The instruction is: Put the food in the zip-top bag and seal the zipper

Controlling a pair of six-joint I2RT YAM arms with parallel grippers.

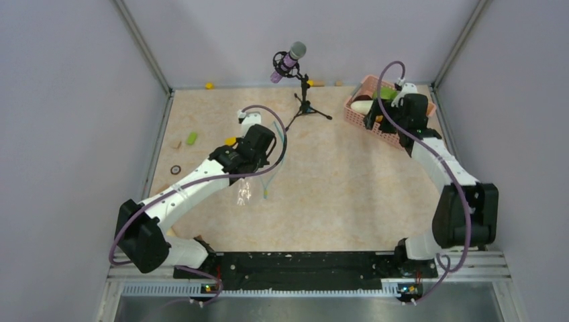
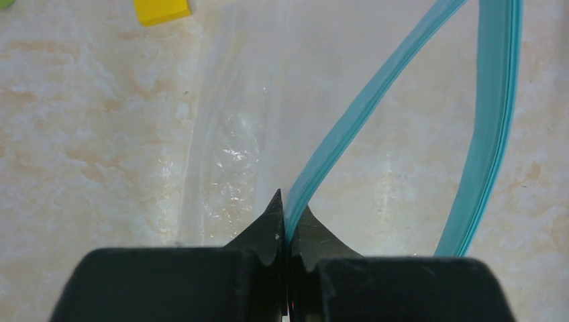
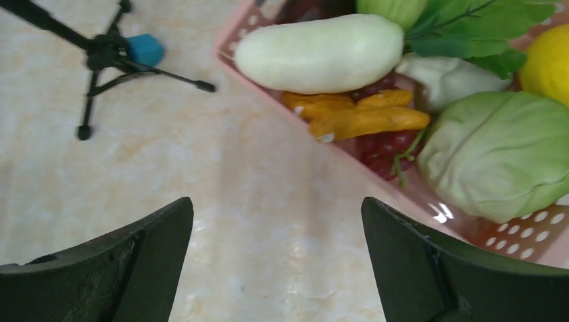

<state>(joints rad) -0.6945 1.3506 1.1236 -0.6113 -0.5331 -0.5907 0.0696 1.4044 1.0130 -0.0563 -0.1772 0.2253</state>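
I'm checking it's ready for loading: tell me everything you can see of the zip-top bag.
The zip-top bag is clear, crinkly plastic with a light blue zipper along its mouth. The mouth gapes, its two strips bowed apart. The left claw is shut on one strip, holding the bag over the beige table, left of centre. It looks empty.

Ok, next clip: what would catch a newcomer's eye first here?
The pink basket at the far right stands out first, holding a white oblong vegetable and a pale green cabbage, with the right hand open close by it. Left of centre, the left hand is shut on the light blue zipper of the clear bag, the mouth's two sides parted. A microphone on a small tripod stands at the far middle.
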